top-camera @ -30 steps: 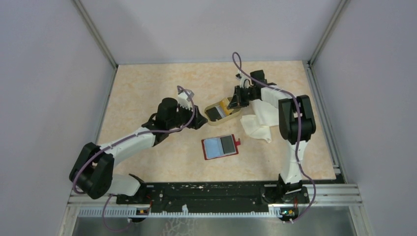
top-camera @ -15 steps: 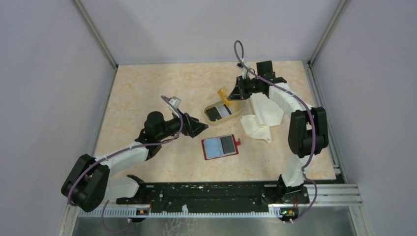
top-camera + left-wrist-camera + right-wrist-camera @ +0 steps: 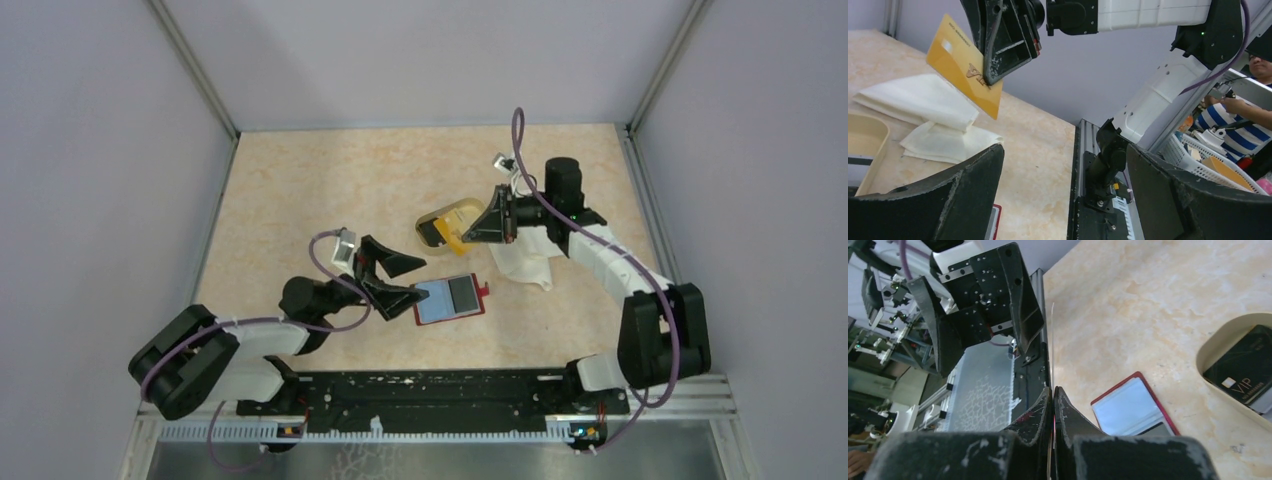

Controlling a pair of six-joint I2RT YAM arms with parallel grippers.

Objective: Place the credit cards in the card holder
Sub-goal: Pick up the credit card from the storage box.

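Note:
The red card holder (image 3: 448, 299) lies open on the table with a light blue card and a dark card in its slots. My left gripper (image 3: 410, 280) stands wide open just left of it with nothing between its fingers. My right gripper (image 3: 464, 237) is shut on a yellow credit card (image 3: 449, 242), held in the air over the near end of the tan tray (image 3: 447, 211). The left wrist view shows that yellow card (image 3: 965, 67) tilted in the black jaws. A black card (image 3: 1248, 372) lies in the tray. In the right wrist view the holder (image 3: 1135, 407) lies just right of my shut right gripper (image 3: 1053, 390).
A crumpled white cloth (image 3: 525, 262) lies right of the tray and under the right arm. The black base rail (image 3: 430, 390) runs along the near edge. Grey walls close in the table on three sides.
The left gripper opened wide and swung nearer, to the holder's left side. The right gripper lifted the yellow card out of the tray and drew it nearer.

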